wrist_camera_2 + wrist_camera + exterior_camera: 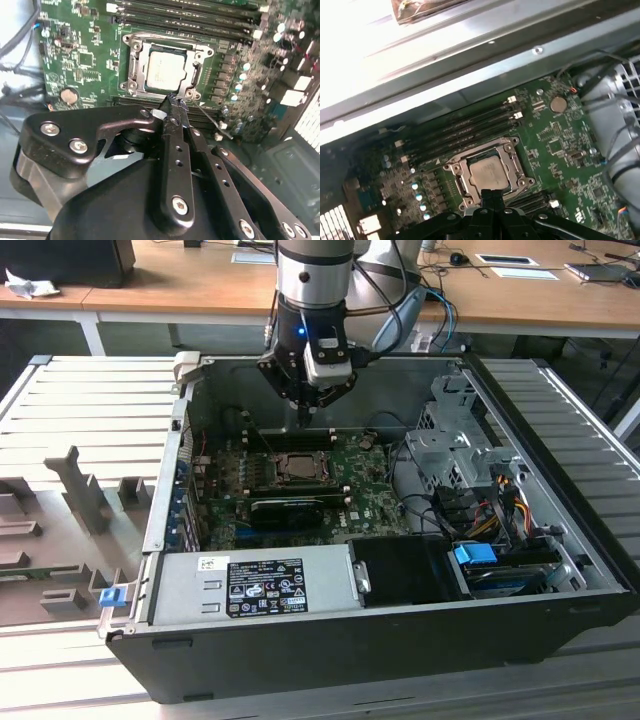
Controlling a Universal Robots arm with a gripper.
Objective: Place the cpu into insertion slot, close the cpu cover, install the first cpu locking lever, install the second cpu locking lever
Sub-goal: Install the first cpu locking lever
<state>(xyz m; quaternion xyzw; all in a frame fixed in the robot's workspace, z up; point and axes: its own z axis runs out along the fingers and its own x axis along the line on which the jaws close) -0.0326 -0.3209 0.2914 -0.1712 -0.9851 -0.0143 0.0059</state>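
One gripper [173, 102], its fingers [171, 127] pressed together; we see the tips hanging well above the edge of the socket, and they do not touch it.

One cpu [166, 72], silver top up, seated in the insertion slot [170, 47], near the middle of the green board.

One cpu cover [134, 67], lying flat around the chip, which shows through its square cut-out.

One thin dark rod [212, 120], slanting away from the socket corner just beside the fingertips.

Several long memory slots [185, 15], just beyond the socket on the side away from the gripper.

One coin battery [558, 104], well apart from the socket.

One black graphics card [290, 508], on the near side of the socket in the exterior view.

One power supply [250, 585] along the front wall of the open-topped computer case [400, 650].

One metal drive cage [450, 440] and a bundle of cables [500, 500], at the exterior view's right.

One ribbed grey tabletop [90, 400] under the case.
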